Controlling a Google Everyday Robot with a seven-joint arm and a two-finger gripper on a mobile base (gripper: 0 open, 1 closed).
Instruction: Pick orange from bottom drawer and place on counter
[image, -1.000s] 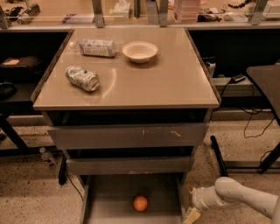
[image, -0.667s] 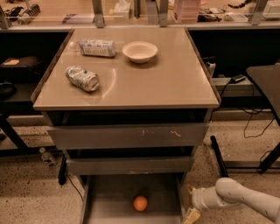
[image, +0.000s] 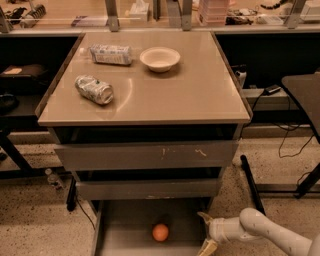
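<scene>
The orange (image: 160, 232) lies on the flat grey floor of the pulled-out bottom drawer (image: 125, 235), near its middle. My gripper (image: 206, 231) is at the drawer's right side, about a hand's width right of the orange and not touching it; its two tan fingers are spread apart, empty. The white arm runs off to the lower right. The tan counter (image: 185, 90) tops the cabinet above.
On the counter lie a white bowl (image: 160, 58), a crushed can (image: 94, 89) and a clear plastic bottle (image: 111, 54). Two wider grey drawers (image: 145, 156) stand slightly open above the bottom one. A dark table (image: 305, 95) stands at the right; cables cross the speckled floor.
</scene>
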